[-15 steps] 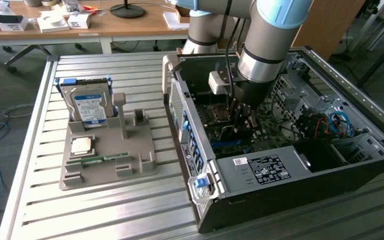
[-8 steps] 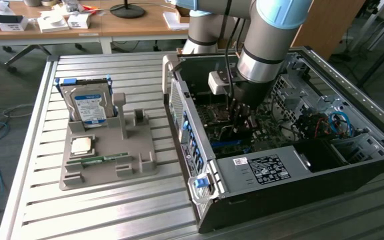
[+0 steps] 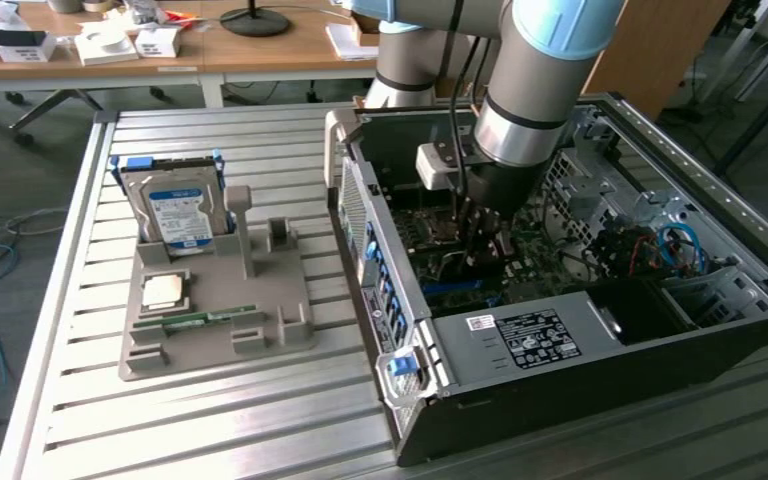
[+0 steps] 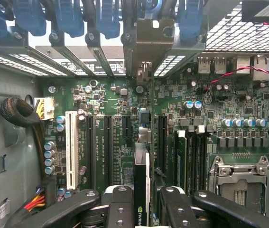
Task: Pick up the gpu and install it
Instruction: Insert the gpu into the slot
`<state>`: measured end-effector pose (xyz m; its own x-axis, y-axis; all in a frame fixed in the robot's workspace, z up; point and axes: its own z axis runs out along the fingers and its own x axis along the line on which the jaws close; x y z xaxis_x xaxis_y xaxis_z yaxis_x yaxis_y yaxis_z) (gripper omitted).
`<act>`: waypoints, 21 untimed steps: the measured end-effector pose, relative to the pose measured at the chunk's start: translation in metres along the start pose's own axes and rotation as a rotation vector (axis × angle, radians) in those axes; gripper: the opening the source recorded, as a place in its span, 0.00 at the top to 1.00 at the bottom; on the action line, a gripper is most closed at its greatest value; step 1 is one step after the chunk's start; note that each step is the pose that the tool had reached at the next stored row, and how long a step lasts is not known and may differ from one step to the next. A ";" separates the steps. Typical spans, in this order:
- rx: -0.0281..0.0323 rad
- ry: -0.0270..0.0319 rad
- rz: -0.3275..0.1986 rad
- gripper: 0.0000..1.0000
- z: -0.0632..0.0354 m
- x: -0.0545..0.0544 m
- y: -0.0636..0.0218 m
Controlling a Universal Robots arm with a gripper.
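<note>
The gpu (image 4: 142,168), a thin dark expansion card with a pale metal end bracket (image 4: 148,42), is seen edge-on in the wrist view. It is pinched between the two black fingers (image 4: 120,206) of the gripper (image 4: 143,205), one finger pressed against each flat face. The jaws are therefore partly closed on the card, neither spread wide nor pressed together.

The card is held upright on its edge over the green motherboard (image 4: 110,104). Its long axis runs straight out from the jaws to the slotted rear wall of the case, where the bracket is set among the blue latches (image 4: 101,19). That axis is parallel to the long black expansion slots (image 4: 108,147), and the card lies between two of them. Which slot is under its lower edge, and whether that edge is seated, cannot be told.

A long white slot (image 4: 71,147) is found on one side and the silver processor socket (image 4: 238,175) on the other.

In the exterior view the gripper (image 3: 480,228) is lowered inside the open black computer case (image 3: 371,260). A grey tray (image 3: 284,330) holding a blue-labelled hard drive (image 3: 177,215) is placed well apart, on the exterior view's left.
</note>
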<state>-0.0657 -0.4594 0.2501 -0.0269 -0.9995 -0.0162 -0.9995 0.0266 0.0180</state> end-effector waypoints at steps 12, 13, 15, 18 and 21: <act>0.0002 0.0001 0.000 0.74 0.0017 0.000 0.0004; 0.0001 0.0003 0.000 0.74 0.0019 0.000 0.0004; 0.0000 0.0004 0.000 0.74 0.0019 0.000 0.0004; 0.0001 0.0003 0.000 0.74 0.0027 0.000 0.0004; 0.0000 0.0005 0.000 0.74 0.0027 0.000 0.0004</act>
<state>-0.0662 -0.4595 0.2474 -0.0269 -0.9995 -0.0157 -0.9995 0.0266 0.0180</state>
